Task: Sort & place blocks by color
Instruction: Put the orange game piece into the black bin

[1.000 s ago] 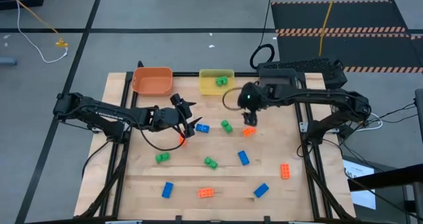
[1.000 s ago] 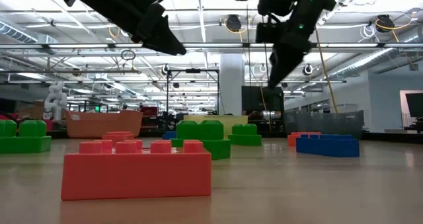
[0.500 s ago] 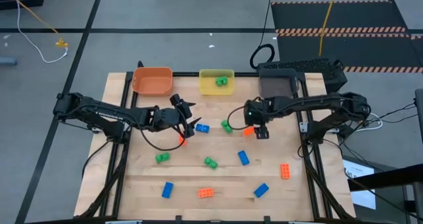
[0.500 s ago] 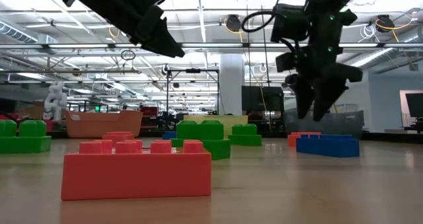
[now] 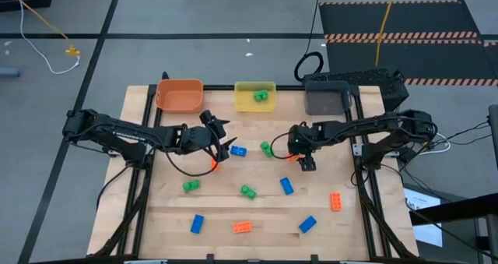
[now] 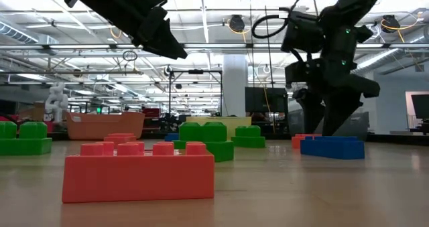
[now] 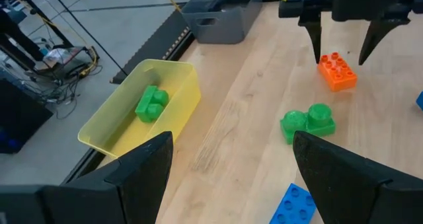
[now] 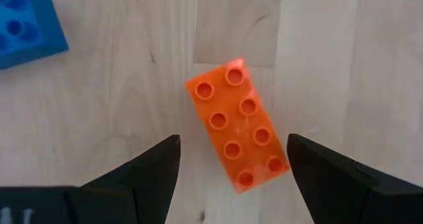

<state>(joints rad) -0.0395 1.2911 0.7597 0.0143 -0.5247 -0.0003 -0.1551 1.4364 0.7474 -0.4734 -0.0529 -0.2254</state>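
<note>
Directly above the orange block (image 8: 237, 125) lying at mid-table, the right gripper (image 8: 232, 178) is hovering partly open and empty, and should be rotating to square its fingers with the block's long sides before descending.

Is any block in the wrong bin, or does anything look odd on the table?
Nothing stands out. The yellow bin holds only a green block, the orange bin looks empty, and the grey bin's inside is unclear. The other blocks lie scattered on the table, unsorted.
</note>
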